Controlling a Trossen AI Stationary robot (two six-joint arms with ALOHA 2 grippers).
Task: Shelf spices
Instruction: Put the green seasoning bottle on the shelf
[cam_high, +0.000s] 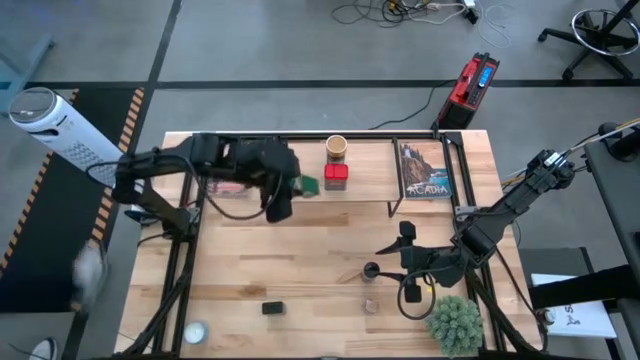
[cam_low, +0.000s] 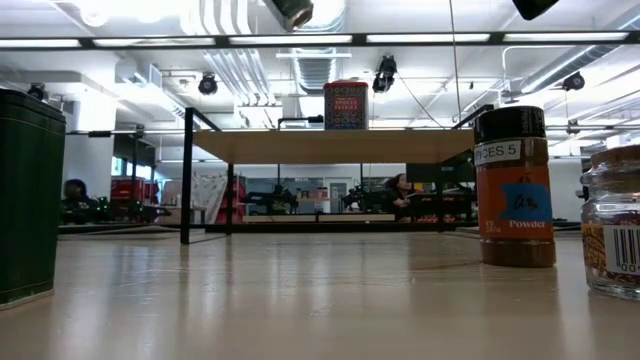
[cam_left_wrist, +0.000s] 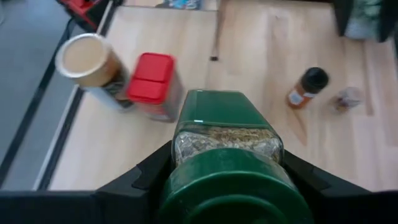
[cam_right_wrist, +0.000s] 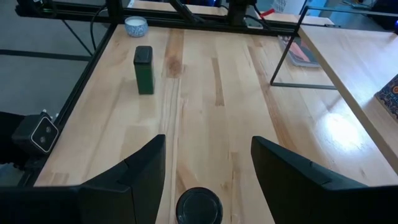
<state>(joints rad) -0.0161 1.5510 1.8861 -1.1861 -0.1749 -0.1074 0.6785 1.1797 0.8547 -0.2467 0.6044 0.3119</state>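
Between your left gripper's (cam_left_wrist: 227, 180) fingers sits the green-lidded jar (cam_left_wrist: 225, 140), pinched across its clear body with the lid toward the wrist. You hold it above the shelf (cam_high: 300, 200), and just beyond the gripper the red tin (cam_left_wrist: 151, 85) and the tan jar (cam_left_wrist: 89, 62) already stand on the plank, touching or nearly so. I judge the jar light and rigid, with smooth, probably slippery walls. The grip across the flat sides looks sound, so keep it there and not on the lid, which could turn. Set it down beside the tin with a gap, because a nudge could tip either neighbour off the narrow plank.

Your right gripper (cam_right_wrist: 205, 168) is partly open, well above the table, with the brown bottle (cam_right_wrist: 199, 207) directly ahead between the fingers. That bottle is a tall, narrow cylinder, seemingly full of powder, so it should have some weight but will topple easily. Take it at mid-body, below the cap, and close squarely so that the round wall does not squirt out.

Farther ahead of that gripper, well apart, the dark green box (cam_right_wrist: 143, 70) stands upright. It is stiff and flat-sided, so it should be easy to pinch across its narrow faces. The clear jar (cam_high: 371, 305) stands near the bottle. It is probably glass and is very small, so grip it gently across the body.
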